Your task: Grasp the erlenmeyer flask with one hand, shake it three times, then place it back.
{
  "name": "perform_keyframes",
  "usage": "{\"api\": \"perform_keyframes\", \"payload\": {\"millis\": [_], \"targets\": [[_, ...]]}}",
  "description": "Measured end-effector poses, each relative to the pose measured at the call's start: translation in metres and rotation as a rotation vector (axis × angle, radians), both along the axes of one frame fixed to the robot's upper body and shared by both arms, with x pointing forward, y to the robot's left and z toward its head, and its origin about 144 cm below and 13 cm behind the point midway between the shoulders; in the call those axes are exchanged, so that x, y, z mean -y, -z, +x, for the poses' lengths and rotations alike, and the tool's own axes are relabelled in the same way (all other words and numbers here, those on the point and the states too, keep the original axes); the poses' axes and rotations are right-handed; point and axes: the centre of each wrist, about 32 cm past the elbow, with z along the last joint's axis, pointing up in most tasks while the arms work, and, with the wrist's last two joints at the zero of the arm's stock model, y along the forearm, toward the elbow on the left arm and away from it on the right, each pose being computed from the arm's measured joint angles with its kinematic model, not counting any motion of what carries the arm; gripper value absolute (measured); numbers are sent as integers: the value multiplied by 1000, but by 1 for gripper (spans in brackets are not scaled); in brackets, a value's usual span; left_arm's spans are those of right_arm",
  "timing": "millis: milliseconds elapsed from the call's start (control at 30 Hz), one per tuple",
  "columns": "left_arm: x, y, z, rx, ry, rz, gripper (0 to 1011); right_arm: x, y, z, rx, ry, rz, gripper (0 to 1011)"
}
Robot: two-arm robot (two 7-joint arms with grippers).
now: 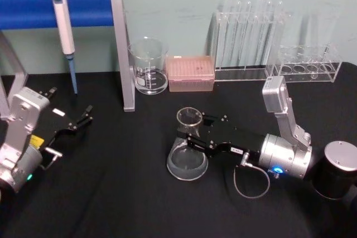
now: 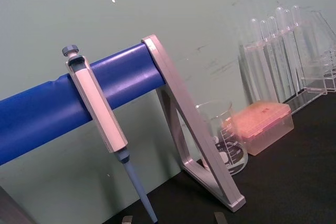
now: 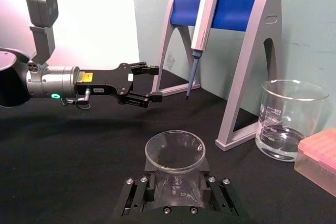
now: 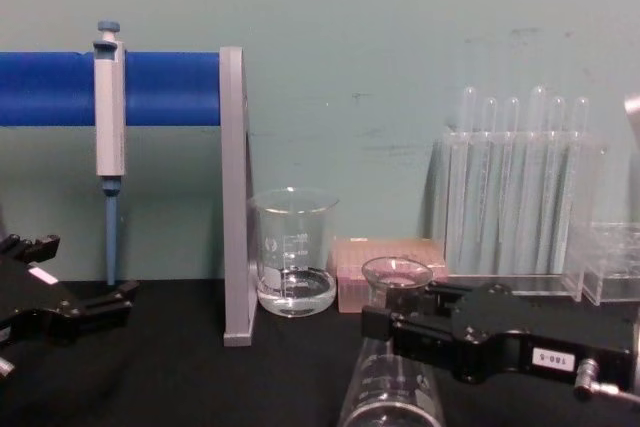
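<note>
The chest view is cutting off the erlenmeyer flask's point(image 4: 392, 392) base, and in the right wrist view the gripper's body is hiding everything below the neck, so contact with the black table point(image 1: 111, 193) is hard to confirm. The right gripper point(image 1: 192, 136) is clamping its fingers around the flask's neck just under the flared rim. The flask is standing upright mid-table, in front of the pink tip box. The right arm is reaching in low and level; the left gripper point(image 1: 83, 116) is hovering far left, spread apart, holding nothing.

Right claw point(image 1: 192, 133) closing, reaching forward-left, left claw point(image 1: 83, 116) open, parked aside.
</note>
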Motion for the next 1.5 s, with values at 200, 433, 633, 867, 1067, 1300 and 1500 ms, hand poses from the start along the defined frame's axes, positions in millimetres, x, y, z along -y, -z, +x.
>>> {"api": "perform_keyframes", "payload": {"millis": [200,433,633,867,1067,1300,1500], "targets": [[0,0,0,0,0,0,1001,0,0,0,0,0,0,450],[0,0,0,0,0,0,1001,0,0,0,0,0,0,450],[0,0,0,0,0,0,1001,0,0,0,0,0,0,450],[0,0,0,0,0,0,1001,0,0,0,1,1,1,450],[0,0,0,0,0,0,1001,2,-3,1,18,10,25,450],[0,0,0,0,0,0,1001,4,-17,1,63,32,68,450],[0,0,0,0,0,0,1001,6,-35,0,112,70,97,450]]}}
